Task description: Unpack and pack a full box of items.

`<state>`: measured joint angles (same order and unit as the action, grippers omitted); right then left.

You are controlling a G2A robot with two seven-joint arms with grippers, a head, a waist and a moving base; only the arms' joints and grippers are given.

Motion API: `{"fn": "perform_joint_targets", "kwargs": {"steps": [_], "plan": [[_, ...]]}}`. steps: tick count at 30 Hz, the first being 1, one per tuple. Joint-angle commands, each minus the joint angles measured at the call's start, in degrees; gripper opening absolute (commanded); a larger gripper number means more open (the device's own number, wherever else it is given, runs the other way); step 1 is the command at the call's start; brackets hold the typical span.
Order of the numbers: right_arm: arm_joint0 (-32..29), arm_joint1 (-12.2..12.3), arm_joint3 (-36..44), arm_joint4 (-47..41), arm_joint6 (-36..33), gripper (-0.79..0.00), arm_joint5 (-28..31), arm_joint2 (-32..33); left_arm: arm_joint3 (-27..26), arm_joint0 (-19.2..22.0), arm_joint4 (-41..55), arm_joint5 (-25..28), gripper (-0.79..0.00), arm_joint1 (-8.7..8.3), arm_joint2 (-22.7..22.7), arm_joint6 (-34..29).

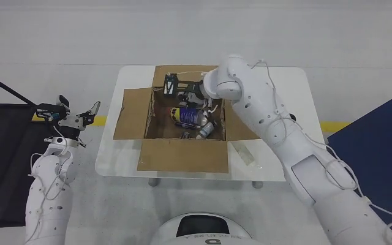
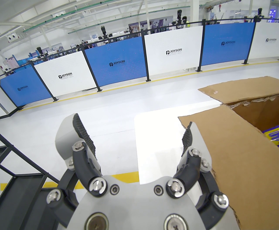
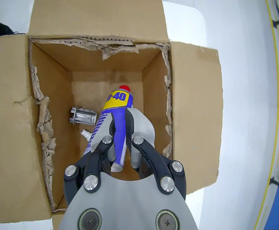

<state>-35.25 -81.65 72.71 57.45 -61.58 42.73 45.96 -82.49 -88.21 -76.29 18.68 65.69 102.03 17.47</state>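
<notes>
An open cardboard box (image 1: 184, 156) (image 3: 98, 19) stands on the white table (image 1: 275, 86). On its floor lies a blue and yellow spray can (image 1: 184, 114) (image 3: 118, 98) with a red cap, beside a grey metal cylinder part (image 3: 84, 117) and a small white bottle (image 3: 86, 134) (image 1: 205, 130). My right gripper (image 3: 119, 113) (image 1: 180, 92) hangs inside the box just above the can, fingers nearly together, and the can shows behind them. My left gripper (image 2: 133, 122) (image 1: 76, 113) is open and holds nothing, out past the table's left edge, beside the box flap (image 2: 228, 152).
A clear plastic packet (image 1: 243, 152) lies on the table right of the box. The box's four flaps are spread flat, with torn inner edges. A black frame (image 2: 17, 185) stands by the left gripper. Blue and white fence panels (image 2: 170, 54) ring the floor.
</notes>
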Motion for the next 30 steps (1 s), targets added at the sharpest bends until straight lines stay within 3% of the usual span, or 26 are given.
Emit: {"fn": "perform_joint_targets", "kwargs": {"steps": [1, 6, 8, 10, 12, 19, 23, 30], "plan": [[-2.6, 1.2, 4.3, 0.0, -2.2, -0.785, -2.2, -0.7, 0.0, 0.0, 0.0, 0.0, 0.000, 0.00, 0.0, 0.0], [-1.6, 2.7, 4.9, -3.3, -6.4, -0.785, -6.4, -4.2, 0.0, 0.0, 0.0, 0.0, 0.000, 0.00, 0.0, 0.0], [-0.5, 2.6, 4.2, -4.6, -7.8, -0.453, -7.8, -5.3, 0.0, 0.0, 0.0, 0.0, 0.000, 0.00, 0.0, 0.0], [0.7, 2.3, 2.0, -5.2, -8.6, -0.394, -11.0, -5.3, 0.0, 0.0, 0.0, 0.0, 0.000, 0.00, 0.0, 0.0], [1.7, 1.7, -0.4, -5.5, -7.9, -0.117, -13.8, -6.1, 0.0, 0.0, 0.0, 0.0, 0.000, 0.00, 0.0, 0.0], [5.5, -2.3, -11.7, -3.1, -2.7, -0.182, -23.0, -12.6, 0.0, 0.0, 0.0, 0.0, 0.000, 0.00, 0.0, 0.0], [7.3, -5.2, -18.4, -3.6, -0.2, -0.225, -24.8, -16.3, 0.0, 0.0, 0.0, 0.0, 0.000, 0.00, 0.0, 0.0], [10.1, -10.3, -30.0, -3.8, 0.8, -0.166, -27.9, -20.7, 0.0, 0.0, 0.0, 0.0, 0.000, 0.00, 0.0, 0.0]]}}
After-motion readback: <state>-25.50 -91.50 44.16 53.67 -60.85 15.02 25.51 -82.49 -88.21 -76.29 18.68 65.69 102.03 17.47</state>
